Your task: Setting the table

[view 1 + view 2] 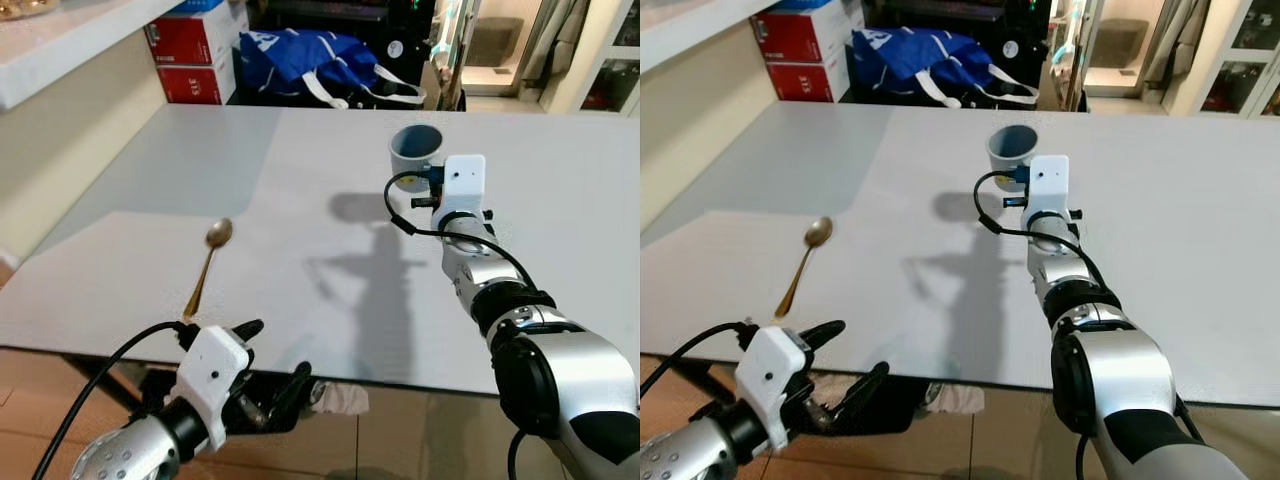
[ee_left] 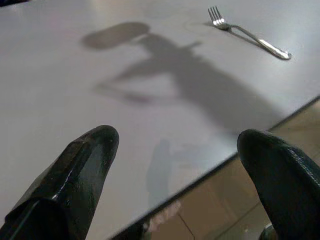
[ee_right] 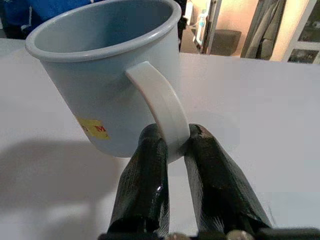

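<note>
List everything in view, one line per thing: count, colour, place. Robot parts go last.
mug: one, pale blue-grey with a yellow sticker, held above the table's far middle by its handle, tilted.
spoon: one, gold-coloured, on the table's near left.
fork: one, silver, lying on the table.
table: one, white, spanning the scene.
bag: one, blue with white straps, beyond the table.
boxes: two, red, stacked at far left beyond the table.
right end effector: one, black fingers, shut on the mug's handle.
left end effector: one, black fingers spread open, over the table's near edge.
</note>
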Tool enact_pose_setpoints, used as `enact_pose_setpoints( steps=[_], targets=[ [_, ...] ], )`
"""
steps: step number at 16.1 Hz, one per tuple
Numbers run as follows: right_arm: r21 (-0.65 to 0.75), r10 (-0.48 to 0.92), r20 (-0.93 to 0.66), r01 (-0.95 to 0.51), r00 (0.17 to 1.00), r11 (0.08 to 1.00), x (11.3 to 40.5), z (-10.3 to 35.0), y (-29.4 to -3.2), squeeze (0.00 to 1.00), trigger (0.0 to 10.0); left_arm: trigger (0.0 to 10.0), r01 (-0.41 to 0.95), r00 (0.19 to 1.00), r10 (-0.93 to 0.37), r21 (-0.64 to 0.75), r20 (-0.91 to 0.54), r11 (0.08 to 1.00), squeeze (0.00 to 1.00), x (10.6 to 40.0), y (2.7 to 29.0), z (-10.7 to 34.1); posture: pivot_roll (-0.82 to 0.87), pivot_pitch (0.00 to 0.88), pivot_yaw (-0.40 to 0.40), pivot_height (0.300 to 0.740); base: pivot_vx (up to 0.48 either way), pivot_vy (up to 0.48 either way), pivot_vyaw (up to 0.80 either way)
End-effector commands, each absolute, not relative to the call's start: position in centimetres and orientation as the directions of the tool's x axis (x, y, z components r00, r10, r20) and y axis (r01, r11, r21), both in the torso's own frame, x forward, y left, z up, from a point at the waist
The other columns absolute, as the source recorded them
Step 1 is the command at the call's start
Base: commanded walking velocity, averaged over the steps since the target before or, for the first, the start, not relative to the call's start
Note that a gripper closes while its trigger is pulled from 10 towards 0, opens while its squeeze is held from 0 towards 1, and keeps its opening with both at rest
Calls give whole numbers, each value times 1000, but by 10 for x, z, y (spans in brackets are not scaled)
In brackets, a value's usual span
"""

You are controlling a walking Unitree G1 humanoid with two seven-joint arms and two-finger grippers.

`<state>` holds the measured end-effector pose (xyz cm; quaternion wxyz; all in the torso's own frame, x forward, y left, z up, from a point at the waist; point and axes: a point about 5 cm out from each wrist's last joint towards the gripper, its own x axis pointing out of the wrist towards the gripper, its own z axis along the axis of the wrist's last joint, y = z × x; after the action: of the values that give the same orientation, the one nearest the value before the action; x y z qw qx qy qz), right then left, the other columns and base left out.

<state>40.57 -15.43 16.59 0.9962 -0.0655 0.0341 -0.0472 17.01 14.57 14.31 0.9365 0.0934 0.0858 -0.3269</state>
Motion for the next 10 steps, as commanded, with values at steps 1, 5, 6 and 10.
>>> enact_pose_setpoints(
  steps=[1,5,6,10],
  targets=[
    [-141,-112,-91,99,990,985,404,159,-156,0,0,10000,620,778,-587,122,-223,775,0,167,149,148,224,139,51,740,0,0,0],
    [-138,-132,-135,113,982,984,399,145,-158,0,0,10000,620,773,-580,113,-257,776,0,156,155,153,254,176,73,740,0,0,0],
    [-132,-133,-148,113,980,985,398,142,-157,0,0,10000,620,772,-579,112,-262,777,0,154,156,152,257,181,76,740,0,0,0],
    [-136,-130,-173,107,976,985,395,135,-155,0,0,10000,618,770,-575,102,-276,779,0,151,157,153,255,190,77,740,0,0,0]
  ],
)
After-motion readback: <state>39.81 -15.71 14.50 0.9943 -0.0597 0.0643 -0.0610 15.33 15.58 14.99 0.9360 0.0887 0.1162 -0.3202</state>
